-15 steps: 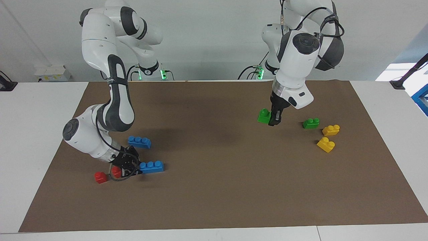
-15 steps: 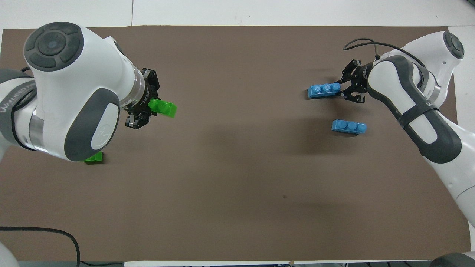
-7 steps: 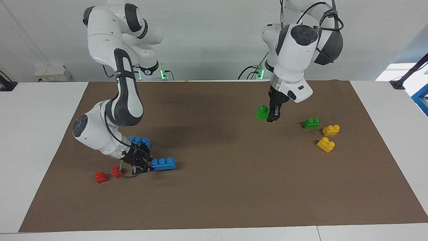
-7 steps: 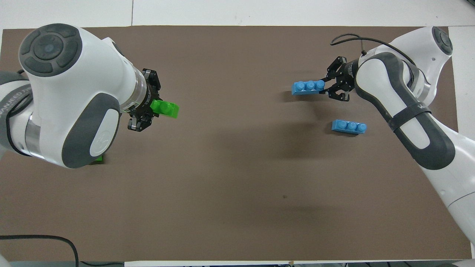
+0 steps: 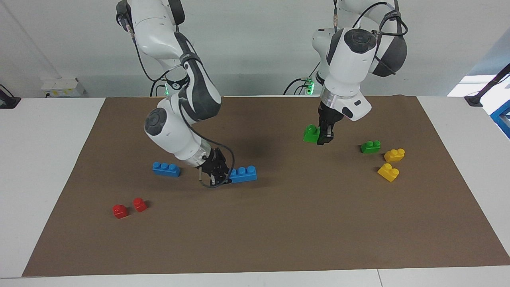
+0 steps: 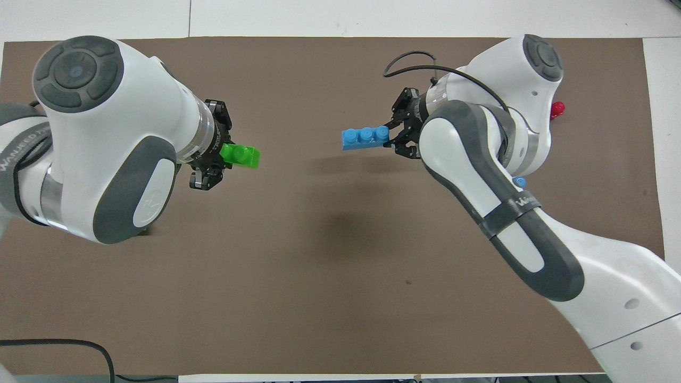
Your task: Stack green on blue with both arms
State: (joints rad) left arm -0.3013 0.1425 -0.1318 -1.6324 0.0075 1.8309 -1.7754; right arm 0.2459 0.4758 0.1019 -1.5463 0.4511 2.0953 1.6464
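Observation:
My left gripper (image 5: 324, 139) (image 6: 219, 155) is shut on one end of a green two-stud brick (image 5: 310, 134) (image 6: 242, 157) and holds it above the mat, toward the left arm's end. My right gripper (image 5: 222, 176) (image 6: 395, 135) is shut on one end of a blue three-stud brick (image 5: 243, 174) (image 6: 364, 138) and holds it low over the middle of the mat. The two held bricks are apart, with a wide gap between them. A second blue brick (image 5: 166, 169) lies on the mat toward the right arm's end. A second green brick (image 5: 370, 146) lies toward the left arm's end, hidden under the arm in the overhead view.
Two yellow two-stud bricks (image 5: 394, 154) (image 5: 388, 172) lie beside the second green brick. Two small red bricks (image 5: 120, 211) (image 5: 139, 204) lie toward the right arm's end, farther from the robots. A brown mat (image 5: 279, 239) covers the table.
My right gripper has carried the blue brick away from the red bricks toward the middle of the mat. My left gripper has lifted the green brick slightly and shifted a little toward the middle.

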